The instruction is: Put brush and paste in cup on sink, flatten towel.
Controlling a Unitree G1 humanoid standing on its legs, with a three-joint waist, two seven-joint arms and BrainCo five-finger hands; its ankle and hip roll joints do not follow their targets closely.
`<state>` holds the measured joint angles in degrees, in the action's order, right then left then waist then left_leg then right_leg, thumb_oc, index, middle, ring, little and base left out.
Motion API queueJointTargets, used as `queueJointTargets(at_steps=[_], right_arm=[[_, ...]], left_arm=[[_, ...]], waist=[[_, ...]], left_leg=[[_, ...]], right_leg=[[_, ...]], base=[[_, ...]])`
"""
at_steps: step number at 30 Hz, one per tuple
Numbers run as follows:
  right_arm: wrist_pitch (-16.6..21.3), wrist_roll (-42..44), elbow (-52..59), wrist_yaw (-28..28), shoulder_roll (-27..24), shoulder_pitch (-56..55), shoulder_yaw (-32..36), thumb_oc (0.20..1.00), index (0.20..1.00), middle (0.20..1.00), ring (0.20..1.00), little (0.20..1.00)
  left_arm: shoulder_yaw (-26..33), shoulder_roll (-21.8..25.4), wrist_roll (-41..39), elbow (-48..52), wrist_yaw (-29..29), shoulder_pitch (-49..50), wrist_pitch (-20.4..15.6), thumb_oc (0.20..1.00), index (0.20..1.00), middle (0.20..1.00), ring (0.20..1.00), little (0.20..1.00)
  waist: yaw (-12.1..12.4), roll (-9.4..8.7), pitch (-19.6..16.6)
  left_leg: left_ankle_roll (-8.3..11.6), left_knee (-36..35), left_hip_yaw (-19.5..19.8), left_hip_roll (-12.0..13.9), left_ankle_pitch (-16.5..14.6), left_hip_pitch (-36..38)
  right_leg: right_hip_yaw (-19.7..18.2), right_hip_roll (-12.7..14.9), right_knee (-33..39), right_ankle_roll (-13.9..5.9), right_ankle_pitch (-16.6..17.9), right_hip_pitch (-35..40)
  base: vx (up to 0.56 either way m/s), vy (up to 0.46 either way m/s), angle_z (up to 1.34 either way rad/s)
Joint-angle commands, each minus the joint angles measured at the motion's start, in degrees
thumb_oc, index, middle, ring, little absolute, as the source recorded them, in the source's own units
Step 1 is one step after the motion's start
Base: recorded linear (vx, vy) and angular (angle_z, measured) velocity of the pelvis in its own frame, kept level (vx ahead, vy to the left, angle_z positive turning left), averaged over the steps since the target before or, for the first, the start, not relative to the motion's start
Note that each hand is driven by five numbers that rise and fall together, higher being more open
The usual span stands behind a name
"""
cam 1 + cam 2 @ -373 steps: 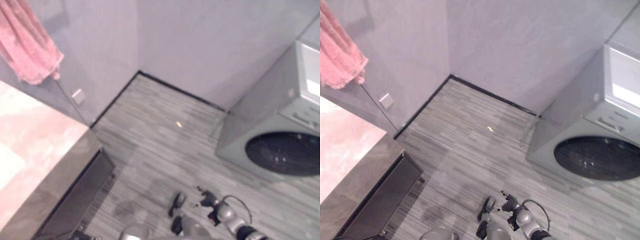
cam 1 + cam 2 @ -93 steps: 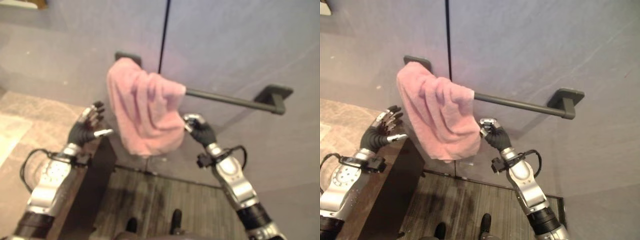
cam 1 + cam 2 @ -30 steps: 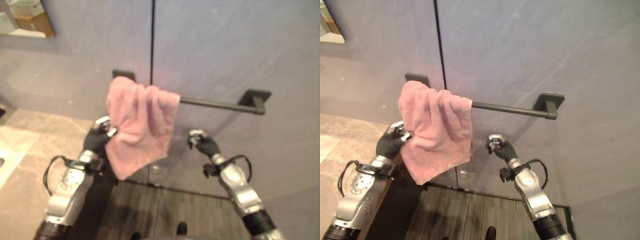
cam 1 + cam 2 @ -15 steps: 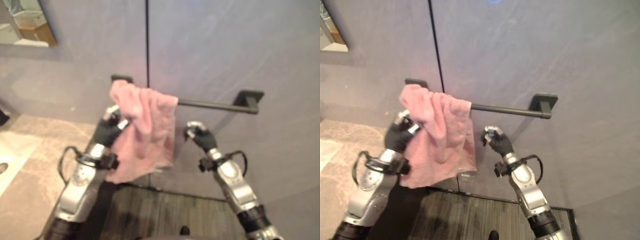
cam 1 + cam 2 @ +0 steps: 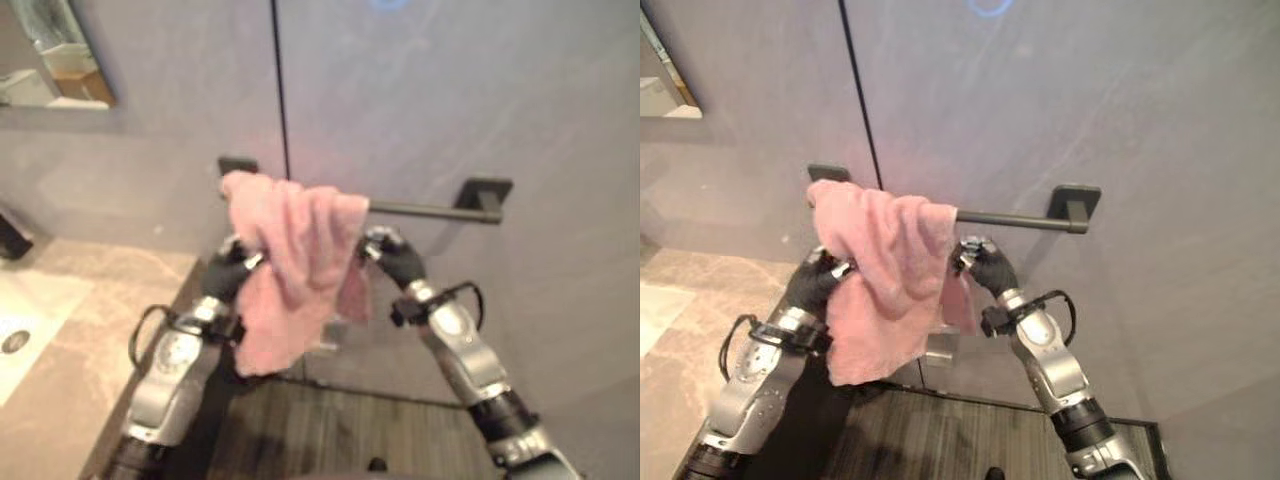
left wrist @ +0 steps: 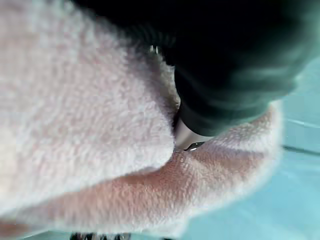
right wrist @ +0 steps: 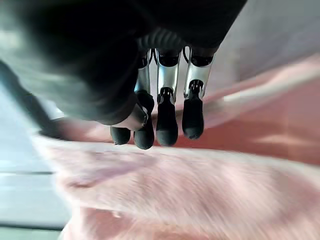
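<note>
towel: we see plain pink
rail: matte black
wall: grey-lilac
counter: beige, we note marbled veining
floor: grey striped planks

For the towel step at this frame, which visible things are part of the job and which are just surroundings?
Part of the job:
- pink towel, bunched at the left end of the bar
- towel bar
- left hand, at the towel's left edge
- right hand, at its right edge

Just there:
- stone counter
- mirror
- grey wall
</note>
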<state>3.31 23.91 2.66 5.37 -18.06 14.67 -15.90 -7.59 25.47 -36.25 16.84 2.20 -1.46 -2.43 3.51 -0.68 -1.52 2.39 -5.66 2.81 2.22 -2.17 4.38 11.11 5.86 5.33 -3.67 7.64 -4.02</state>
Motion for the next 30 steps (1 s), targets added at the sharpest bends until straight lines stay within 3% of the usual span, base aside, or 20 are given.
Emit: queueJointTargets(at_steps=[1,4,5,6,12,19,23,24,26,30], right_arm=[[3.60,2.46,2.86,-0.12,0.79,2.79,3.04,0.407,0.407,0.407,0.407,0.407],[3.40,1.56,3.72,1.08,0.61,1.37,3.26,0.376,0.376,0.376,0.376,0.376],[3.27,1.09,3.12,1.04,0.77,0.67,3.11,0.260,0.260,0.260,0.260,0.260],[2.64,1.13,1.60,0.97,1.28,-1.27,2.67,0.200,0.200,0.200,0.200,0.200],[1.62,-0.14,-1.92,0.22,1.46,-2.53,2.13,0.200,0.200,0.200,0.200,0.200],[4.03,0.66,0.06,-2.08,1.29,2.75,4.65,0.200,0.200,0.200,0.200,0.200],[3.42,0.79,0.08,-1.55,1.52,2.57,3.89,0.200,0.200,0.200,0.200,0.200],[3.24,0.72,0.25,-1.37,1.41,2.23,3.93,0.545,0.545,0.545,0.545,0.545],[2.76,1.18,0.40,-0.84,1.48,1.11,3.99,1.000,1.000,1.000,1.000,1.000],[0.65,5.09,-0.57,2.00,0.33,-0.21,1.99,1.000,1.000,1.000,1.000,1.000]], left_arm=[[1.63,2.46,-0.32,0.46,-0.86,-5.09,-4.10,0.200,0.200,0.200,0.200,0.200],[2.00,1.82,0.35,0.54,-0.56,-4.64,-4.46,0.200,0.200,0.200,0.200,0.200],[1.71,1.32,0.42,-0.43,-0.63,-4.34,-4.40,0.200,0.200,0.200,0.200,0.200],[0.74,0.51,1.17,-3.59,-0.49,-3.52,-3.65,0.200,0.200,0.200,0.200,0.200],[-2.80,-1.96,0.20,-14.54,-1.06,-3.32,-1.82,0.200,0.200,0.200,0.200,0.200],[-1.01,-0.41,-0.90,-7.21,-1.56,-6.31,-3.92,0.200,0.200,0.200,0.200,0.200],[-1.23,-0.32,-0.10,-7.90,-1.69,-6.24,-3.70,0.200,0.200,0.200,0.200,0.200],[-1.19,-0.46,-0.27,-8.05,-1.63,-6.18,-3.65,0.200,0.200,0.200,0.200,0.200],[-1.39,-0.96,-1.41,-8.29,-1.26,-5.62,-3.39,0.200,0.200,0.200,0.200,0.200],[-1.53,-0.95,-1.47,-8.68,-0.79,-5.35,-3.11,0.200,0.200,0.200,0.200,0.200]], waist=[[0.18,0.00,-0.98],[-0.11,-0.14,-0.85],[-0.21,-0.19,-0.71],[-0.48,-0.37,-0.25],[-1.18,-0.12,0.16],[-1.06,0.14,-0.92],[-1.10,0.20,-0.99],[-1.18,0.19,-0.94],[-1.36,0.15,-0.84],[-1.36,-0.24,-0.54]], left_leg=[[-4.99,0.66,-0.47,-1.07,-4.12,-0.21],[-5.03,0.66,-0.30,-1.14,-4.34,-0.20],[-5.08,0.66,-0.23,-1.16,-4.39,-0.10],[-5.16,1.05,-0.17,-1.21,-4.57,0.00],[-5.24,3.01,0.16,-1.21,-5.40,-0.47],[-5.16,0.68,-0.14,-1.04,-4.39,0.46],[-5.22,0.66,-0.24,-1.28,-4.24,-0.08],[-5.25,0.66,-0.22,-1.35,-4.20,-0.24],[-5.33,0.66,-0.23,-1.54,-4.19,-0.55],[-5.54,0.66,-0.24,-1.99,-4.01,-1.16]], right_leg=[[3.03,1.14,-0.33,-1.80,-8.77,7.11],[3.14,1.10,-0.33,-1.73,-8.87,7.28],[3.16,1.06,-0.33,-1.69,-8.89,7.40],[3.07,0.96,-0.33,-1.55,-8.90,7.78],[3.29,0.98,-0.89,-1.39,-9.31,8.15],[3.18,1.00,-0.33,-1.73,-8.95,7.93],[3.09,1.18,-0.33,-1.88,-8.52,7.31],[3.09,1.24,-0.33,-1.91,-8.40,7.17],[3.10,1.46,-0.33,-2.07,-8.23,6.91],[3.21,1.94,-0.33,-2.38,-7.60,6.21]], base=[[0.00,0.000,0.00],[0.00,0.000,0.00],[0.00,0.000,0.00],[0.00,0.000,0.00],[0.00,-0.010,0.02],[0.00,0.000,0.00],[0.00,0.000,0.00],[0.00,0.000,0.00],[-0.02,0.034,0.01],[-0.02,0.022,0.00]])
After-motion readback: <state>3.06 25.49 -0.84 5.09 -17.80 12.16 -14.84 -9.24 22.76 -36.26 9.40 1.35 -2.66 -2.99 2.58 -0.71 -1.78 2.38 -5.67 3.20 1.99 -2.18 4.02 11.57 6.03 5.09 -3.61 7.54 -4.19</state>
